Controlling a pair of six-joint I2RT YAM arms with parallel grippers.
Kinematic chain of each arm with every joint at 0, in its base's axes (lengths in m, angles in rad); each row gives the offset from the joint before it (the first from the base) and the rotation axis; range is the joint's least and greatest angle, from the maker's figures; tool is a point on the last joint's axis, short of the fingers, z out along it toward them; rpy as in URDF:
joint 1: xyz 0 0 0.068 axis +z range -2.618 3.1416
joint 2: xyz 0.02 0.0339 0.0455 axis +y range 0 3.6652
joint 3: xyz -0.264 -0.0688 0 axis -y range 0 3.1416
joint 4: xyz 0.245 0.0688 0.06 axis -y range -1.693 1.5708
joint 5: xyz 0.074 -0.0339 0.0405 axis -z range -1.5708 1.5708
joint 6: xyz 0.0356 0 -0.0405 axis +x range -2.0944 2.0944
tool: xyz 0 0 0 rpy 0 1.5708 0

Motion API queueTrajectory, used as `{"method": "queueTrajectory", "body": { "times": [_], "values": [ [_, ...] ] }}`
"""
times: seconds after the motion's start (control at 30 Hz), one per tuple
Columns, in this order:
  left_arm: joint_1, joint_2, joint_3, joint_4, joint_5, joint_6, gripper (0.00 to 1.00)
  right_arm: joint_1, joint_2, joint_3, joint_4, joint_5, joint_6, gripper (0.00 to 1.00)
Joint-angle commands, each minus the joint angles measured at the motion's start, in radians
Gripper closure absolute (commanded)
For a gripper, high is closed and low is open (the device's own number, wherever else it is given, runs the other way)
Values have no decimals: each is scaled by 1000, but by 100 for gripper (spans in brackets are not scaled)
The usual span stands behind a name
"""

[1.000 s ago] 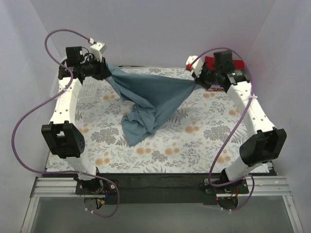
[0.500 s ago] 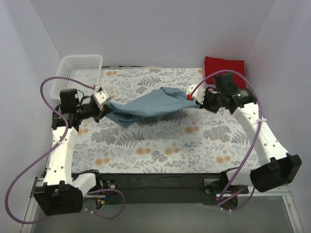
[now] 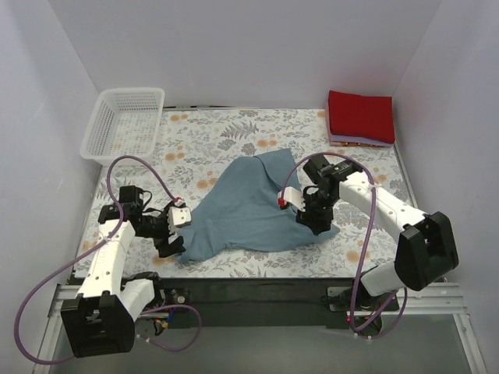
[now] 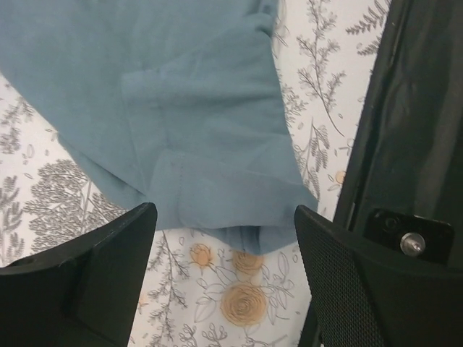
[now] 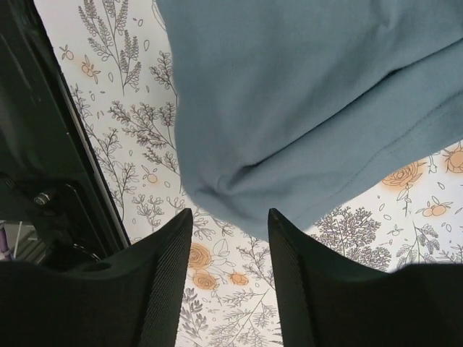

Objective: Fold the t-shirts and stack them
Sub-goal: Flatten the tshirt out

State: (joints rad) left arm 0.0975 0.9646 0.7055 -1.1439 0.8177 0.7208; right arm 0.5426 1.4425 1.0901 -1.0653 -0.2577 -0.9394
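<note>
The slate-blue t-shirt [image 3: 249, 209] lies loosely spread on the floral tablecloth [image 3: 234, 132], near the middle. My left gripper [image 3: 171, 240] sits low at its near-left corner, open, with nothing between its fingers [image 4: 79, 289]. The shirt's hem [image 4: 210, 195] lies just past them. My right gripper [image 3: 312, 220] is at the shirt's near-right edge, also open and holding nothing. That shirt edge [image 5: 289, 144] lies just beyond its fingertips [image 5: 155, 289]. A red folded t-shirt [image 3: 360, 115] rests on a thin lavender-pink one [image 3: 359, 142] at the far right corner.
A white mesh basket [image 3: 125, 121] stands at the far left corner. The black front rail of the table [image 3: 249, 288] runs close to both grippers, seen beside the left one [image 4: 412, 144] and the right one [image 5: 43, 144]. White walls enclose the table.
Both arms swung the stretched blue shirt from the far side down toward the near edge. It now lies on the cloth, and both grippers have opened and let it go.
</note>
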Motion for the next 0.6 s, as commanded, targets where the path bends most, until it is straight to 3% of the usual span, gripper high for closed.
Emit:
{"method": "queueTrajectory", "body": {
  "times": [0.0, 0.07, 0.1, 0.13, 0.33, 0.43, 0.57],
  "values": [
    [7, 9, 52, -113, -42, 68, 24, -16, -50, 18, -55, -41, -7, 46],
    [8, 26, 81, -84, -22, -30, 25, -38, -82, -7, -55, -16, -21, 46],
    [8, 43, 89, -58, -15, -188, 27, -56, -88, -18, -55, -8, -32, 46],
    [7, 83, 98, -1, -15, -257, 28, -100, -94, -28, -53, -2, -45, 47],
    [7, 262, 195, -8, 23, -518, 45, -257, -38, -70, -35, -20, -81, 51],
    [5, 319, 229, -11, 25, -645, 46, -280, 5, -71, -22, -37, -65, 52],
    [1, 315, 204, 90, -90, -832, 44, -288, 7, -122, 73, 12, -38, 52]
  ]
}}
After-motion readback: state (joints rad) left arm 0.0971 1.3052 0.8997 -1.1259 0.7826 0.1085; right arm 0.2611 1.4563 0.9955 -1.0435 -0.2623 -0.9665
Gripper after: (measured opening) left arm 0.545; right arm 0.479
